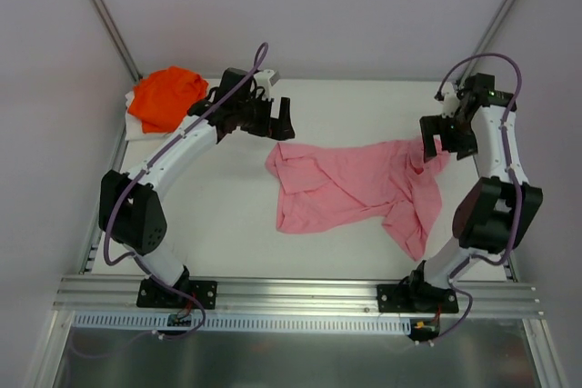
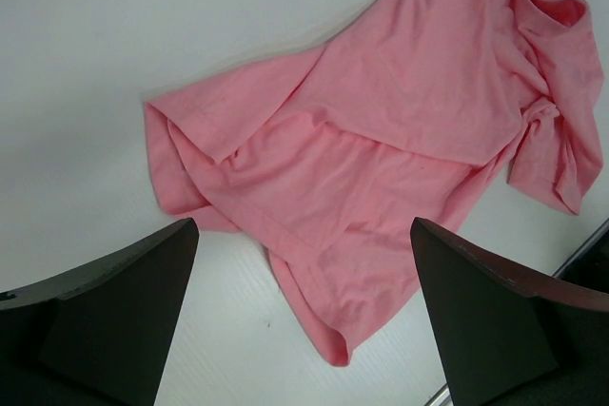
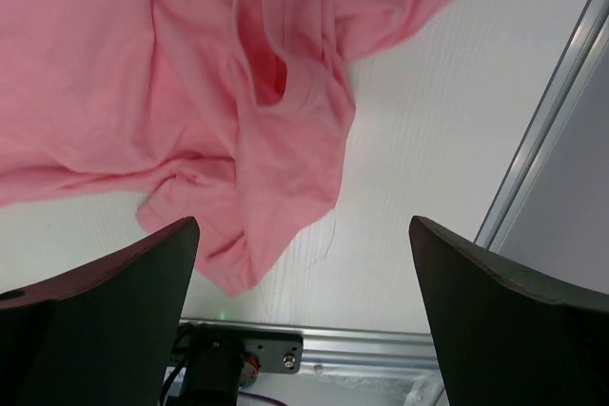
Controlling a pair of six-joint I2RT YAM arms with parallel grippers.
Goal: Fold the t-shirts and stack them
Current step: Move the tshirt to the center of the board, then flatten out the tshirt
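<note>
Pink t-shirt [image 1: 355, 190] lies crumpled mid-worktop [image 1: 227, 233], long axis running left to right; orange t-shirt [image 1: 165, 97] is bunched in the far left corner. Right tool [image 1: 441, 146] hangs over the pink one's far right end and looks nearer; left tool [image 1: 273, 124] sits just off its far left corner. Both tools are spread apart, empty. No readable labels anywhere.

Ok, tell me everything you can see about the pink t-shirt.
The pink t-shirt is plain, soft, thin-looking cloth. It lies crumpled and unfolded on the white table, right of centre. It is spread roughly sideways in wrinkles and overlapping layers, with a hemmed flap turned over at its left end and a bunched part trailing toward the near edge on the right. The left pincer and right pincer are open and hold none of it. The right one hangs over its far right corner.
</note>
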